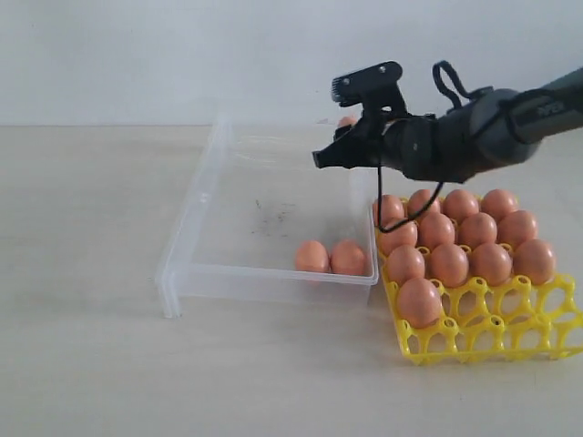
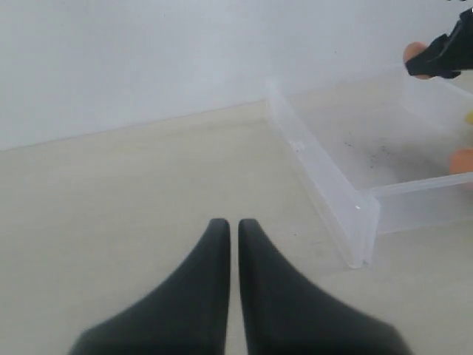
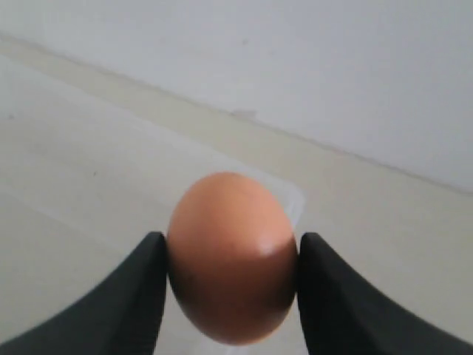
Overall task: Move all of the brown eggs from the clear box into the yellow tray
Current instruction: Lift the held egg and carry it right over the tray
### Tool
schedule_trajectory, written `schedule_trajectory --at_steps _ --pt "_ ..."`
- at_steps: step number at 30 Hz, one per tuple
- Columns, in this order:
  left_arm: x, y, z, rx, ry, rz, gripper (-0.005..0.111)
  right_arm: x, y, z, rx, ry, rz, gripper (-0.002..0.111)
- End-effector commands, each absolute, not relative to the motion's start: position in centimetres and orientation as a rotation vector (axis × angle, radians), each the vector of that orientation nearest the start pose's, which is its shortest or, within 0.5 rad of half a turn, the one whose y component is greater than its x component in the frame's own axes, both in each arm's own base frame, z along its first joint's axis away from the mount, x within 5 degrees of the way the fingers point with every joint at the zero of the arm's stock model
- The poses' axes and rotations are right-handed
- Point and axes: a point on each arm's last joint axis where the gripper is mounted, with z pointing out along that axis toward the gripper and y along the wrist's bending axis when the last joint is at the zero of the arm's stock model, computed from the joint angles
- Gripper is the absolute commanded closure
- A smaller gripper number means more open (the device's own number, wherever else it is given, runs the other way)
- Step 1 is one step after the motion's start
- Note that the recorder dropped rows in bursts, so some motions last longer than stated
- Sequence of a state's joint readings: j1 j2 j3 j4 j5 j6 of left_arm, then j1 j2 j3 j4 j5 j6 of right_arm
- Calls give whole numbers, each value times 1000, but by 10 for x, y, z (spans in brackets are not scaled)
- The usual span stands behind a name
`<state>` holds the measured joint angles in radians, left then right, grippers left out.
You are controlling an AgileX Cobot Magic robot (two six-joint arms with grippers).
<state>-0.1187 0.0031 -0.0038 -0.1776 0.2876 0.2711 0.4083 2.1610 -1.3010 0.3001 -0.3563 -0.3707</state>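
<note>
Beige tabletop (image 1: 91, 364), R end effector (image 3: 230, 238) gripping smooth orange-brown egg (image 3: 230, 266) over clear box (image 1: 195, 211), L end effector (image 2: 230, 225) closed

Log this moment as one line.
right jaws: shut on brown egg, held over clear box | left jaws: shut, empty | in box: two eggs left | yellow tray: thirteen eggs, three front cells open

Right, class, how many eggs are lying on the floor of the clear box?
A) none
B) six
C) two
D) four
C: just two eggs rest side by side on the floor of the clear box, close to the yellow tray; a third egg is up in the right claw.
</note>
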Motion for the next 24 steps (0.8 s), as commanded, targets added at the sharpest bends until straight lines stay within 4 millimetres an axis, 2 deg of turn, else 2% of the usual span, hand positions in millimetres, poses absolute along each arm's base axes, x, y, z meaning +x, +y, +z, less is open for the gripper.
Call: schedule_trajectory --at_steps 1,3,6,11,14,18,20,24 --pt "54 -11 188 235 1749 -60 103 393 159 159 -390 1633 282 108" --pt "54 -11 188 235 1749 -60 103 377 156 162 -416 1537 468 108" --pt "54 -11 188 235 1749 -60 103 357 137 157 -316 1471 691 108" --pt "54 -11 188 235 1749 -60 103 315 93 115 -128 1709 614 108" --pt "54 -11 188 235 1749 -60 103 287 76 103 -90 1807 587 108" --pt "54 -11 188 235 1749 -60 103 246 76 112 -214 1842 606 108" --pt "54 -11 188 235 1749 -60 103 229 75 125 -270 1812 607 108" --pt "54 -11 188 235 1749 -60 103 203 70 146 -272 1749 590 108"
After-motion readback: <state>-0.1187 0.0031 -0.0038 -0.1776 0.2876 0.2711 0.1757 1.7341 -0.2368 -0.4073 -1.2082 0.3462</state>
